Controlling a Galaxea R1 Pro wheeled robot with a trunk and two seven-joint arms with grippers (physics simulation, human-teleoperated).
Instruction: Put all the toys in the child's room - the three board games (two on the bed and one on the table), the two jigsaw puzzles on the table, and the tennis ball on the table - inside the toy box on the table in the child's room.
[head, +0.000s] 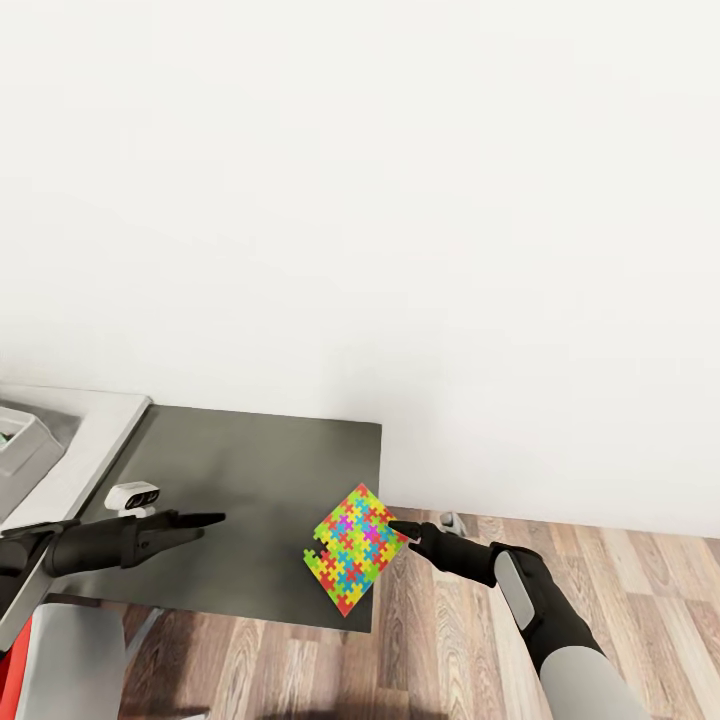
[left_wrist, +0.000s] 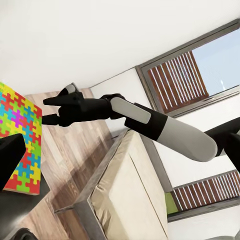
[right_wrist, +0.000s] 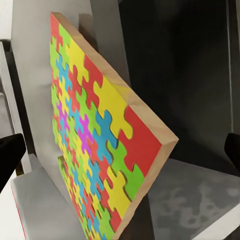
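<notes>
Jigsaw puzzles (head: 355, 547) lie on dark cabinet top (head: 250, 480); wood floor (head: 450, 640) beyond.

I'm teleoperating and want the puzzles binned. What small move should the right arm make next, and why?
Probably ease the right gripper forward and close it: its fingers stand open at the corner of the upper jigsaw puzzle, not yet gripping, on the dark cabinet top.

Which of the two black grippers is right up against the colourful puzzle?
The right gripper, touching the jigsaw puzzle's edge near the cabinet's corner; the left gripper points from farther off.

Dark cabinet top (head: 250, 500): two jigsaw puzzles (head: 355, 548) stacked, upper one tilted.
</notes>
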